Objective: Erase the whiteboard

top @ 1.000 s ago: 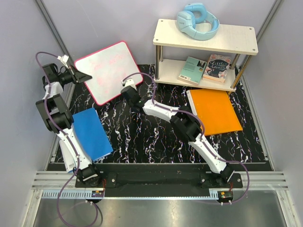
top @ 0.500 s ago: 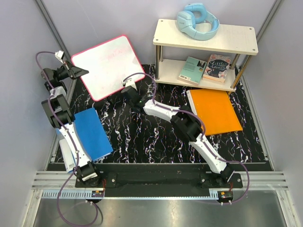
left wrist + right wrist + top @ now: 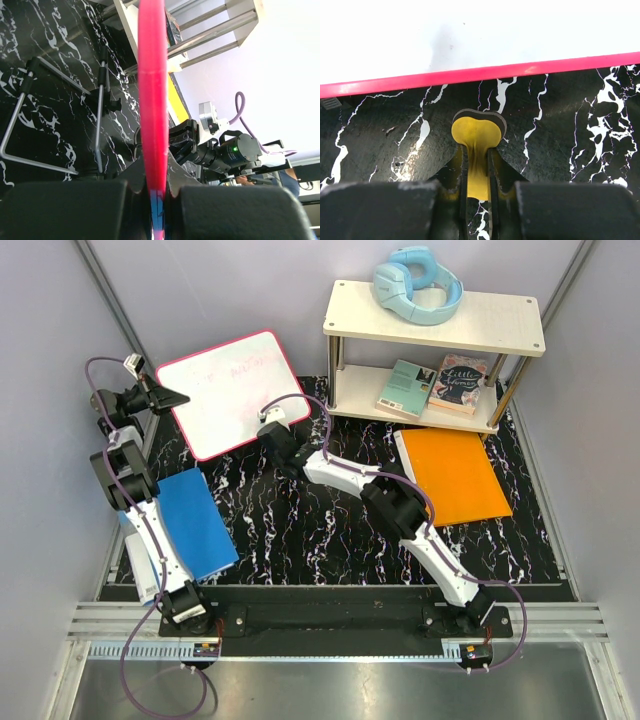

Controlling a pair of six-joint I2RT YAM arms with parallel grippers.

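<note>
The whiteboard (image 3: 232,390), white with a pink-red rim and faint pink scribbles, is held tilted above the black marble mat at the back left. My left gripper (image 3: 172,397) is shut on its left edge; in the left wrist view the rim (image 3: 152,90) runs up from between the jaws. My right gripper (image 3: 271,426) is just below the board's near edge and is shut on a yellow eraser (image 3: 477,137) with a dark felt face. In the right wrist view the board's rim (image 3: 480,74) lies a little beyond the eraser, apart from it.
A blue folder (image 3: 193,522) lies at the left and an orange folder (image 3: 452,475) at the right of the mat. A white shelf (image 3: 436,315) at the back right holds books (image 3: 437,385) and blue headphones (image 3: 416,284). Grey walls stand on both sides.
The left gripper has kept the whiteboard held up above the mat, almost in place, only turning it a little. The right gripper has stayed near the board's lower edge.
</note>
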